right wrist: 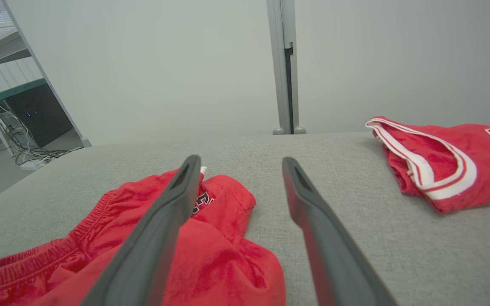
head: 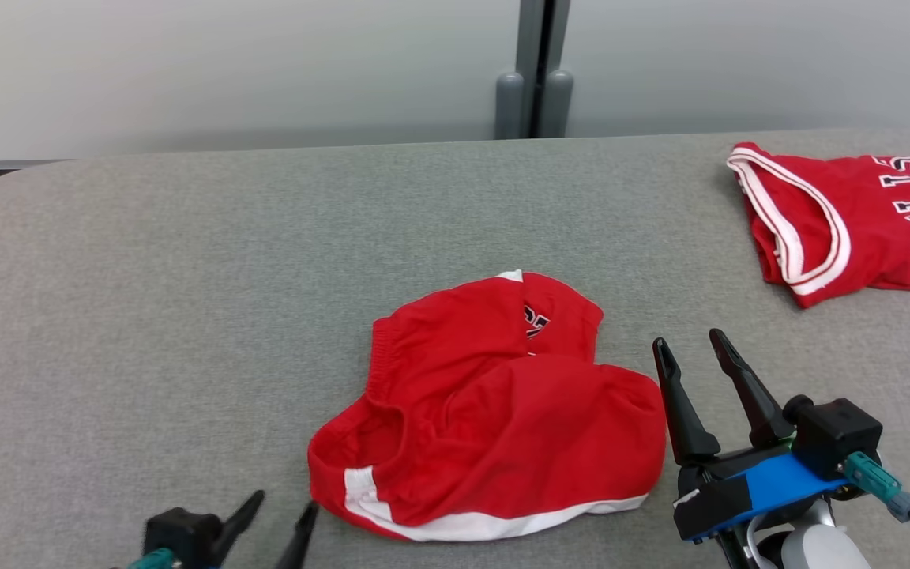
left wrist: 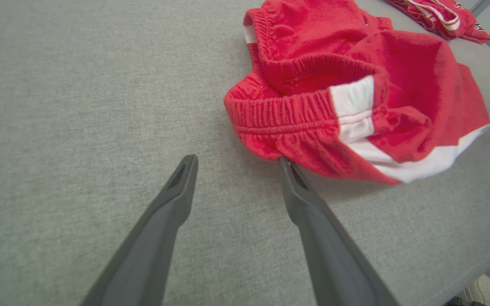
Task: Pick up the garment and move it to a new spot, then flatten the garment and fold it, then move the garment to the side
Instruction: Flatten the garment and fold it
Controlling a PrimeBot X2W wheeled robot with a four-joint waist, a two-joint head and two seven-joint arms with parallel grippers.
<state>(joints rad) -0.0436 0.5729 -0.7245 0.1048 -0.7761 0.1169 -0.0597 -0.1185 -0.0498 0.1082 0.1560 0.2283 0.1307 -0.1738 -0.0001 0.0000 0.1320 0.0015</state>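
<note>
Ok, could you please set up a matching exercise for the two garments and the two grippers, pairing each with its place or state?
Things:
1. shorts
2. jersey
3. left gripper
4. right gripper

Places and states:
A. open, at the near edge, left of the crumpled garment
B. crumpled, in the middle of the table
C. open, just right of the crumpled garment
D. at the far right, with large lettering

Pairs: 1-B, 2-D, 3-A, 4-C

Black, white-edged letters "BULLS" stand on the red, white-trimmed fabric jersey (head: 874, 217), well beyond the right gripper (head: 688, 341), to its right.
</note>
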